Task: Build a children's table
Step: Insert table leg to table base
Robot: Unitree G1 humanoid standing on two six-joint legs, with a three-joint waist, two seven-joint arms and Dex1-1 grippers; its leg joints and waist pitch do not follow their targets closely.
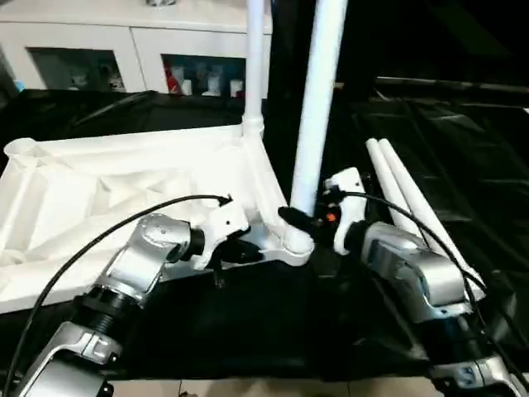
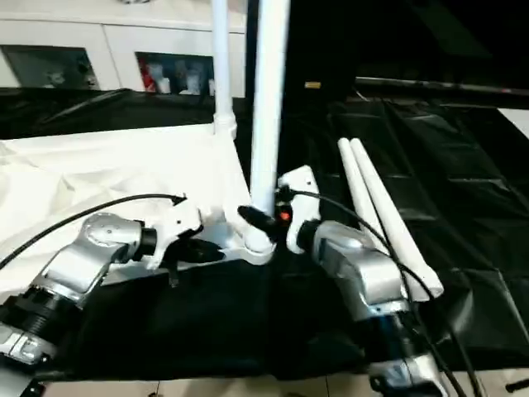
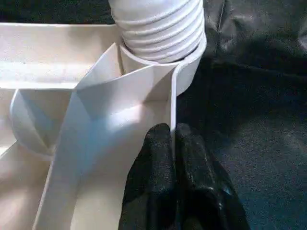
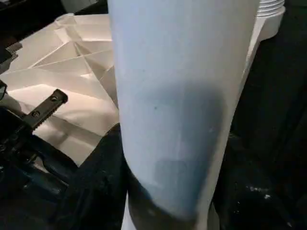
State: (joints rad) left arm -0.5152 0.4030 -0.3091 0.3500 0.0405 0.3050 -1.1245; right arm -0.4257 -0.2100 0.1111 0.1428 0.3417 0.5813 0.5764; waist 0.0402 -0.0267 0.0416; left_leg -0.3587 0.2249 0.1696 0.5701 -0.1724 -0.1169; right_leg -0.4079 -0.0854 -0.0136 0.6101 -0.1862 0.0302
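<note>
Standing upside down on the bench [image 1: 430,165], the tabletop [image 1: 99,190] has one leg [image 1: 254,58] socketed; right gripper [image 1: 302,222] clamps a second leg [image 1: 318,107] in the near corner socket, left gripper [image 3: 172,139] pinches the rim, two spare legs [image 1: 405,190] remain.

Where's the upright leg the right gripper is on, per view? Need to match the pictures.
Left eye: upright leg, right of centre, top edge down to near corner socket.
Right eye: centre.
Left wrist: threaded base in that socket.
Right wrist: tube up close.
Shared landmark: the socket.
</note>
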